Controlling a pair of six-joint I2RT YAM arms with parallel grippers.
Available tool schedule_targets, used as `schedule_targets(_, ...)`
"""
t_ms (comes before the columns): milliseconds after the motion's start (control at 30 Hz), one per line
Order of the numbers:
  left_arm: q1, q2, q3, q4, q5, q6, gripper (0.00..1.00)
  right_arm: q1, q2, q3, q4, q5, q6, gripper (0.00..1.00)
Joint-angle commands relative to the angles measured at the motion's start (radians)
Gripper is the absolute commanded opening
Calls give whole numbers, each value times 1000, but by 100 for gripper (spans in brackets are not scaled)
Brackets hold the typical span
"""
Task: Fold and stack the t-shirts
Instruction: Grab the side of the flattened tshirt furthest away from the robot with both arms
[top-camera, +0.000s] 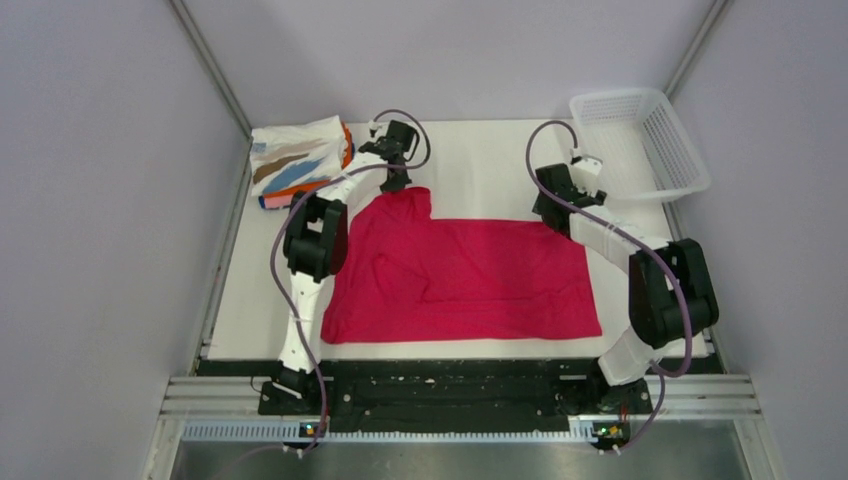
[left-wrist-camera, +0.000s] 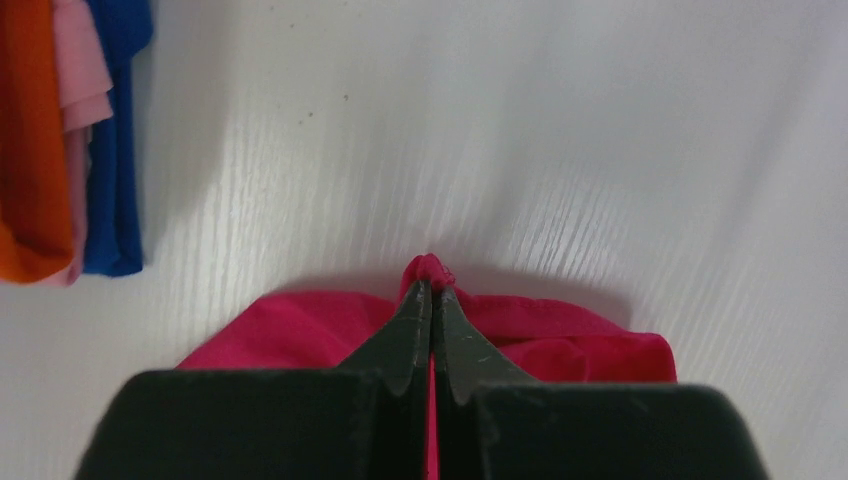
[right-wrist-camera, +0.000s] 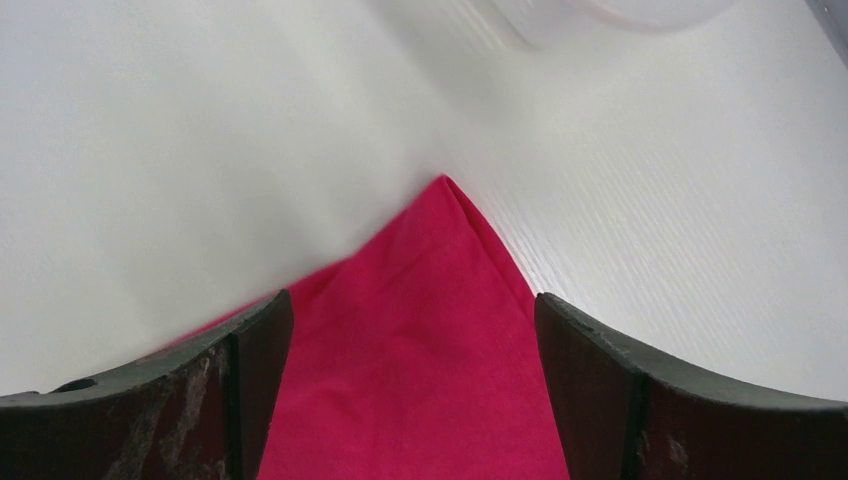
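Observation:
A magenta-red t-shirt (top-camera: 470, 275) lies spread on the white table. My left gripper (top-camera: 396, 178) is shut on its far left corner; in the left wrist view a pinch of the red cloth (left-wrist-camera: 428, 268) sticks out past the closed fingertips (left-wrist-camera: 432, 300). My right gripper (top-camera: 549, 212) is open over the shirt's far right corner (right-wrist-camera: 440, 300), one finger on each side of the cloth. A stack of folded t-shirts (top-camera: 298, 160) sits at the far left, white with tan and blue streaks on top; its orange, pink and blue edges (left-wrist-camera: 70, 130) show in the left wrist view.
A white plastic mesh basket (top-camera: 640, 140) stands at the far right corner of the table. Grey walls enclose the table on three sides. Bare white table (top-camera: 480, 165) lies between the two grippers.

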Motion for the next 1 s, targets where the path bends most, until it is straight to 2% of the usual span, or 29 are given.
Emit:
schedule_targets(0, -7, -167, -94, 82, 22, -31, 0, -24, 128, 146, -34, 21, -15, 83)
schedule_targets(100, -11, -206, -135, 81, 41, -32, 0, -36, 210, 217, -65, 2, -18, 77)
schedule_targets(233, -15, -241, -158, 38, 62, -41, 0, -38, 270, 279, -116, 42, 7, 76)
schedule_targets(600, -23, -333, -258, 44, 68, -64, 0, -52, 403, 363, -144, 52, 50, 73)
schedule_targets(967, -29, -421, -362, 61, 61, -77, 0, -54, 364, 303, -244, 16, 98, 65)
